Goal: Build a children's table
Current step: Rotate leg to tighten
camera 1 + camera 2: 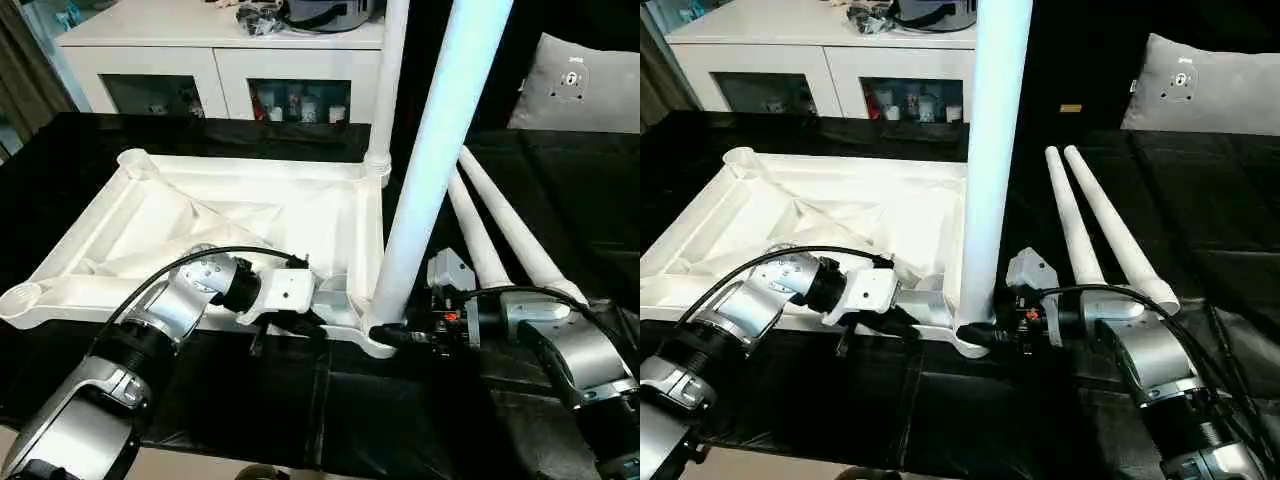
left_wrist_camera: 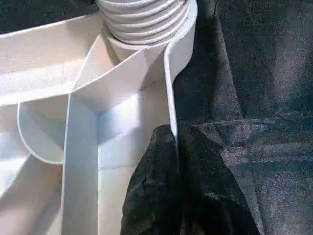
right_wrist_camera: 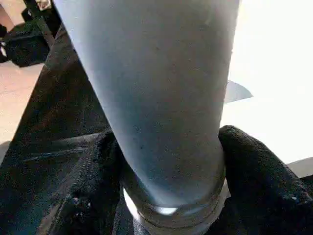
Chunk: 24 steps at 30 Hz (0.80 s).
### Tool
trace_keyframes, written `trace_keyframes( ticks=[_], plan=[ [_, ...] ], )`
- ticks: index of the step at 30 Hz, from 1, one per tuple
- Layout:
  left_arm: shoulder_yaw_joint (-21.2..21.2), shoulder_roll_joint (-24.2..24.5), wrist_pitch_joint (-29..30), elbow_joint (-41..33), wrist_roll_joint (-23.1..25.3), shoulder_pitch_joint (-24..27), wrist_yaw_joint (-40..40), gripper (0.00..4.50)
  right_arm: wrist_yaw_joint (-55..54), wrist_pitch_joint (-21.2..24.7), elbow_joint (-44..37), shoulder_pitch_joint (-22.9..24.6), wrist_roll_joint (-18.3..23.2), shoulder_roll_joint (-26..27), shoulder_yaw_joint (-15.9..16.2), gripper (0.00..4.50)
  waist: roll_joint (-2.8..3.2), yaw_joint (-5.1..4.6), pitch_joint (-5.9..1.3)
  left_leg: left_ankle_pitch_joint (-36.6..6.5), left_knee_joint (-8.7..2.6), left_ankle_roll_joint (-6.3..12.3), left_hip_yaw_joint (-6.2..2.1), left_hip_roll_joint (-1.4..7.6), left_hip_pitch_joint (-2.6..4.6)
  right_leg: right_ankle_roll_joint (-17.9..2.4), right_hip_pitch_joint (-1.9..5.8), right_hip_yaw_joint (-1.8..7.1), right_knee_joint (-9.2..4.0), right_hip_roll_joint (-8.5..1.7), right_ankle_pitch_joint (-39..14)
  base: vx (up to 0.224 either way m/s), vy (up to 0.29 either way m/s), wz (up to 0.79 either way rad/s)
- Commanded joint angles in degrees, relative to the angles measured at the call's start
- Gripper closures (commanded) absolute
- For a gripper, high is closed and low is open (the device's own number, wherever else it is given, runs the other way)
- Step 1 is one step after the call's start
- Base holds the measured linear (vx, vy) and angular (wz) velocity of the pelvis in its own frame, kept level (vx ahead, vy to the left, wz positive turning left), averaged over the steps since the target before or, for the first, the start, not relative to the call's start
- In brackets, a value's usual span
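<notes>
Two legs stand in tabletop (image 1: 300, 215) sockets: near-corner leg (image 1: 430, 160) at frame centre, long axis near vertical, tilted slightly; far one (image 1: 385, 90) behind. Right gripper (image 1: 400, 336) closed around near leg's base, fingers (image 3: 254, 171) either side, just above socket. Left gripper (image 1: 285, 325) pinches tabletop's near rim (image 2: 171, 98), closer to ribs. Two spare legs (image 1: 1100, 225) lie right of centre on black cloth (image 1: 560, 190). Grey cushion (image 1: 1205, 85) upper right, white cabinet (image 1: 220, 55) upper left.

Silver segmented forearms, black joint rings. Black cable looping over left arm (image 1: 190, 290); white wrist housing. Right arm (image 1: 570, 350): black cable, small red detail at wrist. Black fabric-covered fingers (image 3: 259, 171).
</notes>
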Motion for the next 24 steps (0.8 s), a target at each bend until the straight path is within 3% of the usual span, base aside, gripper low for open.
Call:
trace_keyframes(
  ticks=[1, 4, 7, 9, 11, 12, 14, 15, 17, 19, 22, 23, 24],
  plan=[
    [-0.5, -0.2, 2.7, -1.1, 0.9, 1.2, 0.9, 4.5, -0.3, 1.8, -2.1, 1.1, 1.6, 1.6, 1.6, 1.79, -1.04, 0.07, -3.97, -7.6, -3.49, 3.79, -0.7, 3.01, 0.73, -14.0, 2.91, 2.17, -3.6, -4.49, -6.4, 0.0, 0.0, 0.0],
    [1.7, -1.4, 8.7, -4.2, 0.3, 2.7, 6.0, 4.5, -7.0, 3.2, -2.1, 1.6, -0.7, 4.8, 2.1, 1.82, -1.05, -0.35, -3.65, -8.9, -3.81, 2.9, -0.65, 3.05, 0.89, -13.7, 2.64, 2.26, -3.95, -4.48, -9.2, 0.0, 0.0, 0.0],
    [4.0, -3.8, 17.7, -9.4, 0.8, 4.5, 13.4, 4.5, -18.6, 5.1, 0.9, 0.3, -4.2, 10.8, 1.2, 1.83, -1.09, -1.36, -2.93, -14.6, -4.45, 0.44, -0.96, 2.7, 1.09, -10.9, 2.51, 2.21, -5.05, -4.59, -20.7, 0.0, 0.0, 0.0],
    [6.4, -6.7, 23.8, -12.2, 0.5, 5.3, 19.4, 4.5, -25.5, 6.0, 3.4, -1.2, -4.6, 15.3, -0.7, 1.83, -1.01, -2.75, -2.43, -19.4, -4.91, -1.79, -1.35, 2.37, 1.5, -8.2, 2.17, 1.89, -5.83, -4.58, -29.9, 0.0, 0.0, 0.0],
    [8.2, -9.4, 28.1, -14.5, 0.8, 5.8, 24.5, 4.5, -30.5, 6.6, 5.2, -2.6, -5.0, 18.4, -2.2, 1.83, -1.07, -3.41, -2.47, -20.4, -4.97, -2.22, -1.65, 2.24, 1.55, -7.2, 2.29, 1.73, -6.07, -4.73, -32.1, 0.0, 0.0, 0.0],
    [9.4, -11.4, 31.3, -16.6, 1.7, 6.4, 28.4, 4.5, -34.6, 6.7, 6.9, -3.8, -5.8, 20.6, -3.1, 1.84, -0.94, -4.16, -2.71, -20.7, -5.02, -1.99, -1.77, 2.27, 1.61, -6.8, 2.24, 1.56, -6.31, -4.7, -31.0, 0.0, 0.0, 0.0],
    [9.8, -12.3, 32.4, -17.5, 2.8, 6.7, 30.7, 4.5, -36.5, 6.7, 7.7, -4.3, -6.1, 21.5, -3.5, 1.84, -0.91, -4.59, -2.88, -19.9, -5.22, -1.47, -1.81, 2.38, 1.15, -7.5, 2.45, 1.6, -6.12, -4.48, -26.5, 0.0, 0.0, 0.0],
    [10.0, -13.4, 33.8, -19.1, 4.0, 7.2, 33.0, 4.5, -38.9, 6.5, 8.7, -5.0, -6.2, 22.6, -4.2, 1.84, -0.93, -4.66, -3.02, -19.4, -5.07, -1.09, -1.56, 2.39, 1.38, -8.5, 2.21, 1.81, -6.03, -4.32, -23.0, 0.0, 0.0, 0.0],
    [10.0, -13.7, 34.5, -19.8, 4.2, 7.4, 33.6, 4.5, -39.6, 6.4, 9.0, -5.2, -6.3, 22.9, -4.5, 1.84, -1.12, -4.54, -3.06, -18.0, -4.84, -0.07, -1.2, 2.28, 1.36, -9.9, 2.22, 1.97, -5.92, -4.27, -19.6, 0.0, 0.0, 0.0],
    [9.9, -14.4, 36.5, -21.7, 4.3, 7.9, 34.3, 4.5, -40.7, 3.7, 10.3, -5.6, -8.2, 23.2, -4.3, 1.84, -1.38, -4.17, -3.05, -16.6, -4.6, 0.7, -1.03, 2.14, 1.16, -10.1, 2.29, 2.06, -5.93, -4.44, -19.7, 0.0, 0.0, 0.0],
    [9.3, -14.0, 37.5, -22.9, 5.1, 8.2, 35.0, 4.5, -40.3, 2.5, 11.1, -5.7, -8.5, 23.3, -5.2, 1.84, -1.27, -3.75, -3.35, -12.7, -4.46, 1.46, -0.95, 2.29, 0.79, -10.7, 2.58, 2.02, -5.34, -4.25, -14.6, 0.0, 0.0, 0.0],
    [9.1, -13.7, 37.4, -22.9, 5.2, 8.2, 35.0, 4.5, -40.2, 2.6, 11.0, -5.6, -8.1, 23.4, -5.6, 1.28, -1.08, -3.65, -3.38, -11.9, -4.4, 1.76, -0.91, 2.29, 0.76, -11.1, 2.62, 2.01, -5.22, -4.24, -12.9, 0.0, 0.0, 0.0],
    [8.9, -12.9, 37.1, -22.8, 5.2, 8.2, 35.1, 4.5, -39.9, 2.8, 10.2, -5.3, -6.9, 23.4, -6.6, 1.14, -0.75, -3.62, -3.56, -11.1, -4.32, 1.9, -0.94, 2.29, 0.78, -11.6, 2.72, 1.97, -4.89, -4.15, -10.6, 0.0, 0.0, 0.0]
  ],
)
